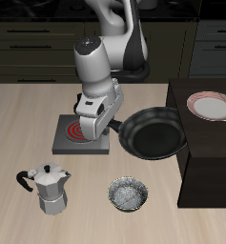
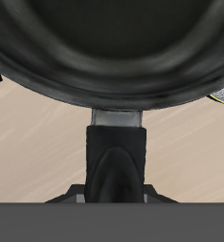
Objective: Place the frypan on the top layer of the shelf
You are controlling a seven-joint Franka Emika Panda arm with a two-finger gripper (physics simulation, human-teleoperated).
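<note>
- One moka pot (image 1: 51, 189) stood on the counter (image 1: 19, 124), below and well apart from the end effector (image 1: 111, 122).
- Beneath the end effector lay the burner plate (image 1: 81, 135) with red rings.
- The end effector was clamped on the frypan (image 1: 154, 132) handle (image 2: 116, 156).
- The frypan hung lifted just beyond it, its rim beside the shelf (image 1: 208, 152) edge.
- A small bowl (image 1: 128, 194) sat below the frypan.
- A plate (image 1: 212, 106) rested on the shelf top, past the frypan.
</note>
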